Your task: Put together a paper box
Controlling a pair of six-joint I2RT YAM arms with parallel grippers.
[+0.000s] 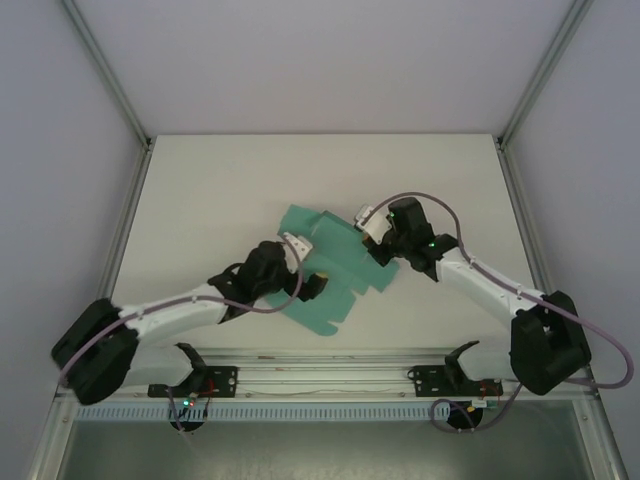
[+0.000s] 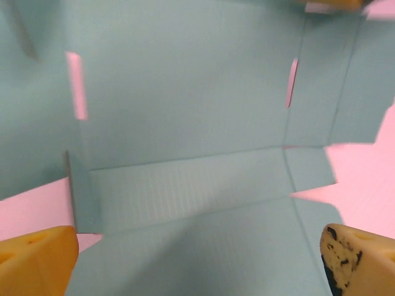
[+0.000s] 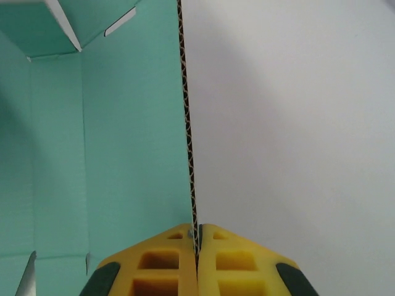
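Because apparently light and crease-prone, best pinched at paper box (image 1: 340, 255) panel edges, as by closed right fingers (image 3: 160, 262), with left fingers (image 2: 37, 259) spread wide, gripping nothing.

Left wrist cam: whole frame is soft, so the creases and slots on the paper box (image 2: 185, 92) are blurred. The sheet runs off the top, left and bottom edges around the left gripper (image 2: 199, 265). Both its fingertips are clipped by the bottom edge. Can't tell if they touch the sheet. Yellow scrap (image 2: 327, 5) far ahead of the pincer, toward its right finger, is cut by the top edge; can't tell what it is.
Right wrist cam: right gripper (image 3: 197, 237) fingers are cut off at the bottom. The strip of panel edge pinched between the pads is visible. The sheet runs off left and top.
Top cam: left wrist body covers the sheet beneath it. Finger gap too small to read there.
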